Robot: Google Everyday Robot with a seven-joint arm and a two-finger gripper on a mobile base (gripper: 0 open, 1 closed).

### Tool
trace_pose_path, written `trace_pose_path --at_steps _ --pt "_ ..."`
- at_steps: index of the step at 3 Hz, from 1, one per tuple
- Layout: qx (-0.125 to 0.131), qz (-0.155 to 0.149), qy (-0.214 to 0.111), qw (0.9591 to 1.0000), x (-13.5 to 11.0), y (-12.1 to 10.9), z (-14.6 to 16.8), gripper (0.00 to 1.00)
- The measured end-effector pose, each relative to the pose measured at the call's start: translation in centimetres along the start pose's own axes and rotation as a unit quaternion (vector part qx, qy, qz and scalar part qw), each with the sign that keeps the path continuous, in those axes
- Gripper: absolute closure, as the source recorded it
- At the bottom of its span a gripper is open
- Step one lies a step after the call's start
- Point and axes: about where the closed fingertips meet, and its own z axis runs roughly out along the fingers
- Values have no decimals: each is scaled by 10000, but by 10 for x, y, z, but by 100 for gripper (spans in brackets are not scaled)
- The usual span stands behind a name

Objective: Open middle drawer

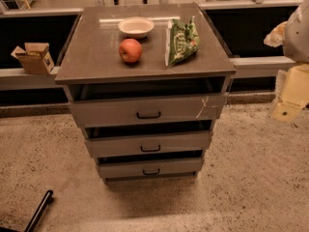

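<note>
gripper (pixel 289 99): mine, at the far right edge, well apart from the cabinet (pixel 145 57); how wide it stands I cannot tell | middle drawer (pixel 120 145): left of and below my gripper | handle (pixel 150 148): lies level at the front's centre | next, I judge: reach left and down.

Cabinet top (pixel 96 57): bowl (pixel 136 27), apple (pixel 130 50), green bag (pixel 182 41).

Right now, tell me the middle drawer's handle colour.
Dark, nearly black handle on a grey front, in the camera view; gripper hangs at the right edge.

Blurred tool (pixel 291 87) (edge-cropped), far right
</note>
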Motion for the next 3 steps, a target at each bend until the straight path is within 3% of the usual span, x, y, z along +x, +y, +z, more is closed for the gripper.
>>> trace_pose_path --at_steps 1,2,3 --pt "11 -17 -37 10000 0 -1 1 0" --pt "-134 -137 -286 9994 5 -8 28 0" --pt "-401 -117 -354 9985 23 -12 94 0"
